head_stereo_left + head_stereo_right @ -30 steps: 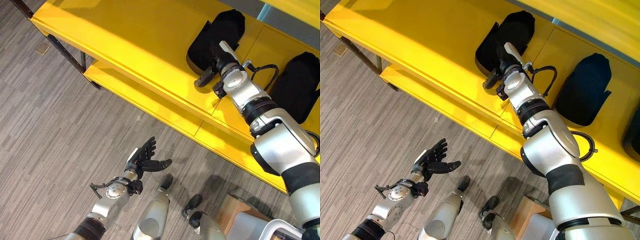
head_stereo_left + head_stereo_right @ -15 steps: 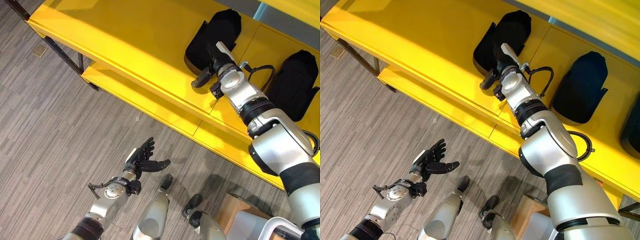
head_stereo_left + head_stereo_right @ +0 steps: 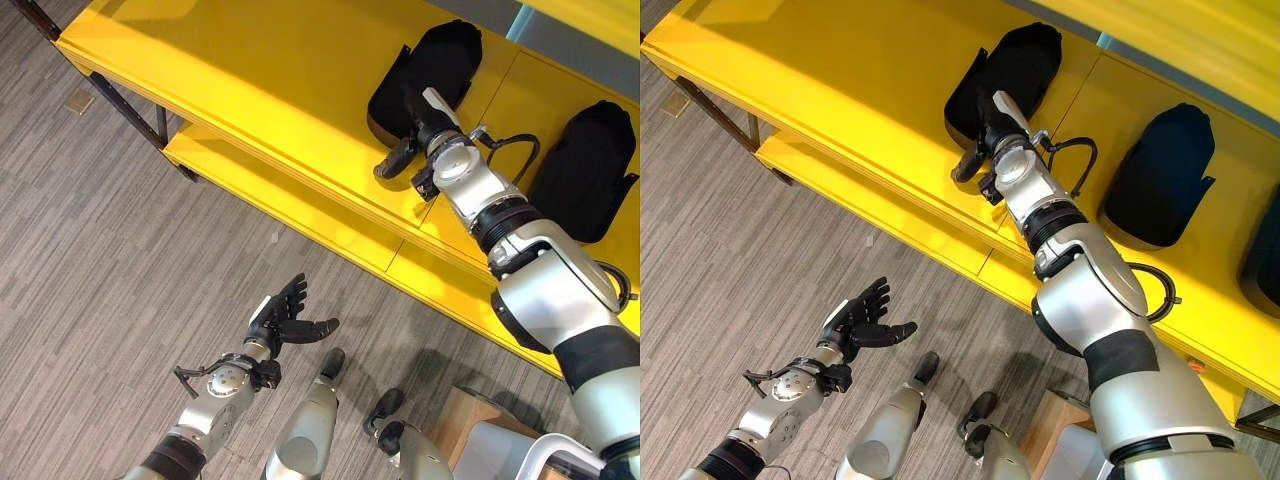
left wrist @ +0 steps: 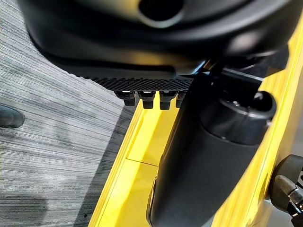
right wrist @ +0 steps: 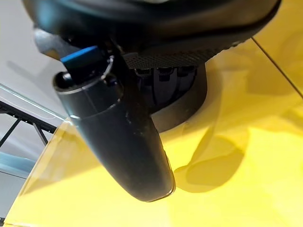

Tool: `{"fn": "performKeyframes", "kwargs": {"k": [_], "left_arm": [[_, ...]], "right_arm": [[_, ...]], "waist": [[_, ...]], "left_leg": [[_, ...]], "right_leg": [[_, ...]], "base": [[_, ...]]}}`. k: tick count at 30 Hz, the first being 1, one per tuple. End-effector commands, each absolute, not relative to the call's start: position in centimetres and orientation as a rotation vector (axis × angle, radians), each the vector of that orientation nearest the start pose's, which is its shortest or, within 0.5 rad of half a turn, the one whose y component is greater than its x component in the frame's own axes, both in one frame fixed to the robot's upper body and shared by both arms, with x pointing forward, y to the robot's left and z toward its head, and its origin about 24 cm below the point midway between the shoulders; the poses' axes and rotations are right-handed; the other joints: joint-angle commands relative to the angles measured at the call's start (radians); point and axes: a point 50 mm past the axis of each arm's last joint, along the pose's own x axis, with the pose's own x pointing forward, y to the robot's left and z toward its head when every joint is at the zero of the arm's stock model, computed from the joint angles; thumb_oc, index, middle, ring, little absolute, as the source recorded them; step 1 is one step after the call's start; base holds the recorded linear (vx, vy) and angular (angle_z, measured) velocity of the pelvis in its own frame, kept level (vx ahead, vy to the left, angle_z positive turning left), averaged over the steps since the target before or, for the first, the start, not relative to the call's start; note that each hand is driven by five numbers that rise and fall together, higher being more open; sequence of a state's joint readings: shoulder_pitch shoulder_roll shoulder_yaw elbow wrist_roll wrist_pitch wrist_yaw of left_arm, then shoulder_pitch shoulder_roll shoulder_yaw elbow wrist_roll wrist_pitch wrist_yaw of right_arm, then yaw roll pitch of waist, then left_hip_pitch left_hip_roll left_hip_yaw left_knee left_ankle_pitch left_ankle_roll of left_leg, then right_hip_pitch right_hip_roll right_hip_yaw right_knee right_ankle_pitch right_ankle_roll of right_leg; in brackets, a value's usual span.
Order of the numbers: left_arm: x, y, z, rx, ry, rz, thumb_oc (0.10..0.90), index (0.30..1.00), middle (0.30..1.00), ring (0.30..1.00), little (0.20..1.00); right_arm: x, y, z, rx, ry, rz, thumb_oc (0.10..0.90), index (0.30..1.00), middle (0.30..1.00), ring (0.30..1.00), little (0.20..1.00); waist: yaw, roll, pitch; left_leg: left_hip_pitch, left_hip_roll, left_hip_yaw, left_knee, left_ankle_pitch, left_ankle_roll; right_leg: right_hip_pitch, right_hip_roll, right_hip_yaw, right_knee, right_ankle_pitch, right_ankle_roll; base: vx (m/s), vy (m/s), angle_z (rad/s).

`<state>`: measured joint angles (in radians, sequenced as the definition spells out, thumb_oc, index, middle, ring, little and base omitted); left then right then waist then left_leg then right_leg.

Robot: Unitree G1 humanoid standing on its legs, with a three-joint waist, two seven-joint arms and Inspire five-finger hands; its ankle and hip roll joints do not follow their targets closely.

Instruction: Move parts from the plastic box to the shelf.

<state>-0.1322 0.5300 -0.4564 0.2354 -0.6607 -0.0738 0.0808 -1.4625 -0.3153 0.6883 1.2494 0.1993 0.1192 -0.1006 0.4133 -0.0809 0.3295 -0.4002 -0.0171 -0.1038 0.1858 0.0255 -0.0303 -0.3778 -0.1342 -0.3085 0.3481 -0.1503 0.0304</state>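
The yellow shelf [image 3: 260, 90] is standing over a grey striped floor [image 3: 90, 260]. A black part [image 3: 432, 70] is lying on the shelf's top board. A second black part [image 3: 590, 165] is lying on the same board, well apart from the first one, further along the shelf.

The right hand [image 3: 412, 135] is reaching onto the shelf and sitting right at the near end of the first black part. Its thumb [image 5: 123, 142] is sticking out straight over the yellow board. Its fingers [image 5: 163, 80] are spread open at the part, and they are not gripping it.

The left hand [image 3: 862, 318] is hanging in the air over the floor, well away from the shelf. Its fingers are spread apart and it is holding nothing.
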Motion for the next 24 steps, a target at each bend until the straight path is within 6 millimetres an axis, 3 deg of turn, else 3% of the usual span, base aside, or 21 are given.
{"fn": "performKeyframes", "kwargs": {"k": [1,24], "left_arm": [[26.8,18.9,5.2,-0.025,0.040,-0.206,0.900,1.000,1.000,1.000,1.000],[26.9,19.2,5.3,-0.018,0.038,-0.191,0.900,1.000,1.000,1.000,1.000]], "right_arm": [[42.4,-8.2,30.3,-0.704,-0.317,0.074,0.900,1.000,1.000,1.000,1.000],[42.6,-8.2,27.7,-0.661,-0.258,0.103,0.900,1.000,1.000,1.000,1.000]], "waist": [[-0.002,-0.111,-0.004],[-0.004,-0.110,0.012]], "left_leg": [[-0.072,-0.075,0.002,0.138,-0.144,0.055],[-0.081,-0.072,-0.005,0.161,-0.142,0.053]], "right_leg": [[0.421,-0.045,0.003,-0.409,0.270,0.123],[0.419,-0.028,-0.004,-0.375,0.217,0.107]], "base": [[0.00,0.000,0.00],[-0.01,-0.005,0.00]]}}
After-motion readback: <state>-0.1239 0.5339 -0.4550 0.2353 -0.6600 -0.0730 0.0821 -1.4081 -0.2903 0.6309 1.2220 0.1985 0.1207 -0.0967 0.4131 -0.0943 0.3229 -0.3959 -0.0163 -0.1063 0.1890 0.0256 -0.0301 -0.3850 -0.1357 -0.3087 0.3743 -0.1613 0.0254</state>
